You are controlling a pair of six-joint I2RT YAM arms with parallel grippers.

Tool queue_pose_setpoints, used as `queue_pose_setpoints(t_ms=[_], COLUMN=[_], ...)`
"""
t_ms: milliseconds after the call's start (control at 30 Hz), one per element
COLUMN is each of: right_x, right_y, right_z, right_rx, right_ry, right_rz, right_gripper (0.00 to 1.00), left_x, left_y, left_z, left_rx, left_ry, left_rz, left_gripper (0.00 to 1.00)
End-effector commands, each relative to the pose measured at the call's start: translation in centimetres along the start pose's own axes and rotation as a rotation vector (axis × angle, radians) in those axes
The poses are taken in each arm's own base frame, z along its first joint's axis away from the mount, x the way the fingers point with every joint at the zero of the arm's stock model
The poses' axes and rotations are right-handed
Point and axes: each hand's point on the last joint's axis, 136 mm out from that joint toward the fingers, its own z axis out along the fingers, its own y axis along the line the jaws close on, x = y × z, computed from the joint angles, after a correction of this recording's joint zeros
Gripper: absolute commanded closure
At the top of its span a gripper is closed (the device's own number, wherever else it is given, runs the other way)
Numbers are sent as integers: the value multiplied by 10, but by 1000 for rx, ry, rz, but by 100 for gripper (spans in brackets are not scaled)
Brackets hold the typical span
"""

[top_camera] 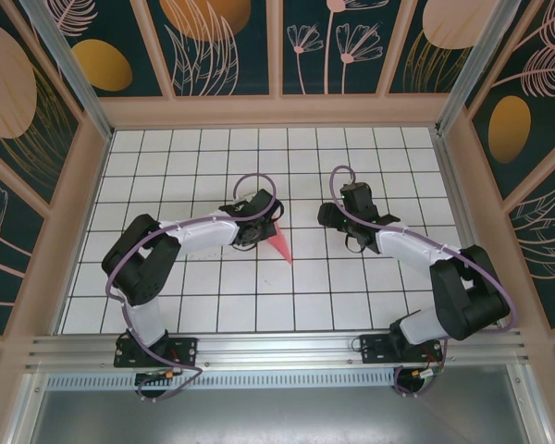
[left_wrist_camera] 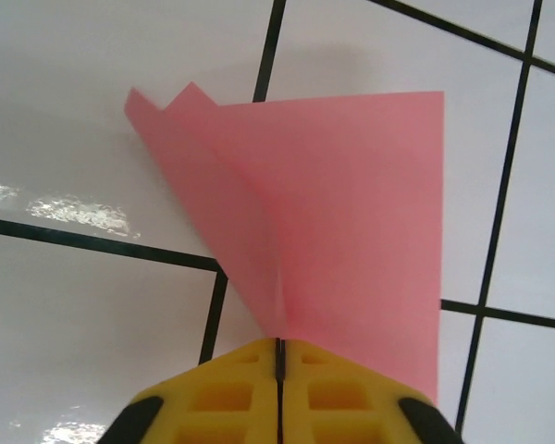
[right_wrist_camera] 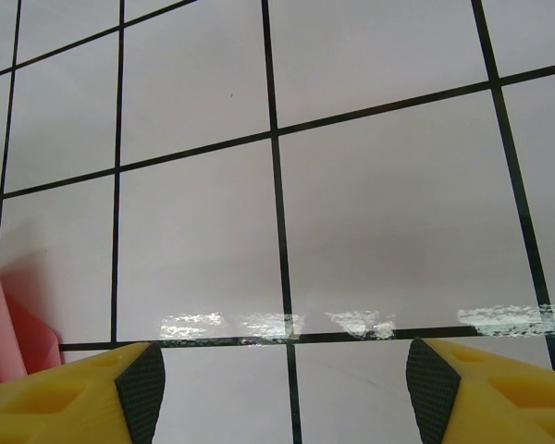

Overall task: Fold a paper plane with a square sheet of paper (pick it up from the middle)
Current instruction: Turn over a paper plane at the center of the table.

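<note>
White tiles ruled with black lines make up the worktop (top_camera: 166,148), fenced by dark panels painted with flowers and leaves. Just left of the middle we see the left tool (top_camera: 256,222) with its yellow pads pressed fully together on the pink paper. From the top view a corner of the paper reaches toward the near right. In the left wrist view the left tool (left_wrist_camera: 279,356) pinches the paper where its layers meet at a ridge, and the loose sides fan out away from the pads. We cannot tell whether the paper rests on the tiles or hangs just above them.

To the right, apart from the paper, the right tool (top_camera: 338,218) stands wide open and holds nothing. Its own camera shows the right tool (right_wrist_camera: 287,379) over bare tiles, with an edge of the paper at the left.

We judge the folding hardly begun: the sheet is only loosely bent. Making most of the folds, spreading the wings and setting it down seem to be left. The paper sits in nothing but that grip.
</note>
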Motion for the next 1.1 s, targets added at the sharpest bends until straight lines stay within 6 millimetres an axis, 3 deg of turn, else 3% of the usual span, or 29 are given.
queue_pose_setpoints(t_ms=[0,233,433,567,733,833,1067], right_x=[-5,-9,-12,-9,2,10,40], right_y=[2,8,15,22,36,51,89], right_z=[0,-6,-16,-20,-22,-25,-19], right_rx=[-13,-91,-147,-185,-226,-246,-237], right_ry=[-11,-13,-4,22,63,78,137], right_rz=[26,88,106,109,105,73,-45], right_gripper=[28,29,29,29,29,30,47], left_x=[-10,-39,-51,-41,-25,-20,-4], left_y=[-5,-40,-73,-83,-91,-84,-58], left_z=[-12,-56,-95,-97,-83,-70,-44], left_rx=[28,218,458,613,764,771,765], left_ry=[-43,-152,-238,-239,-188,-165,-105], left_rz=[-20,17,76,84,44,22,-54], left_gripper=[100,100,100,100,100,100,100])
